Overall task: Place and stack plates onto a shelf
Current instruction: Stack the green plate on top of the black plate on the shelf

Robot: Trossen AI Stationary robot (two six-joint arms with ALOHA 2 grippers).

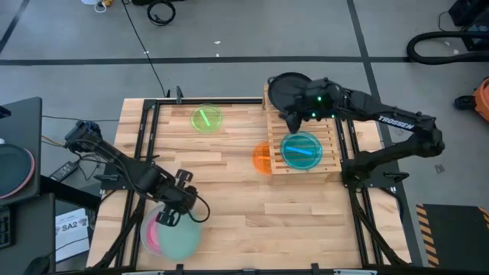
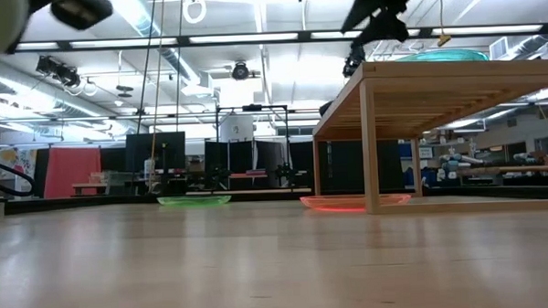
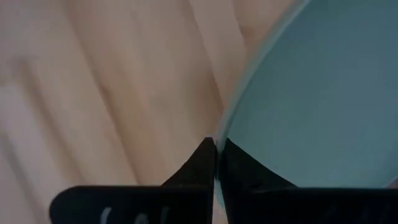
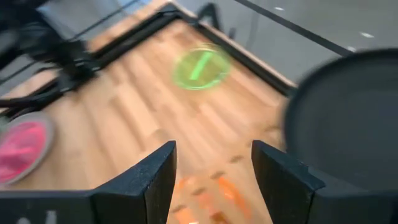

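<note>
Plates are only partly shelved. On the pale wooden slatted shelf (image 1: 325, 156), right of centre in the high view, sit two of them: a large black opaque plate (image 1: 287, 88) overhanging the shelf's upper-left corner, and a cyan translucent plate (image 1: 301, 150) lying toward the lower end. An orange translucent plate (image 1: 261, 157) lies on the wood-plank tabletop (image 1: 229, 191), partly tucked under the shelf's left edge; the low view shows it flat on the table beside the shelf leg. A green translucent plate (image 1: 205, 119) rests alone on the table in the upper middle. At the lower left a mint green opaque plate (image 1: 177, 235) is held in the air over a pink translucent plate (image 1: 155, 229). The left gripper (image 1: 170, 217) is at that mint plate's upper-left rim, and its wrist view shows the two dark fingertips pinched together on the thin edge. The right gripper (image 1: 295, 121) hangs over the shelf just below the black plate with its fingers spread and nothing between them. By my reckoning roughly half the work is left: the green, orange, pink and mint plates are all off the shelf, and the black one looks unsettled at the corner.
</note>
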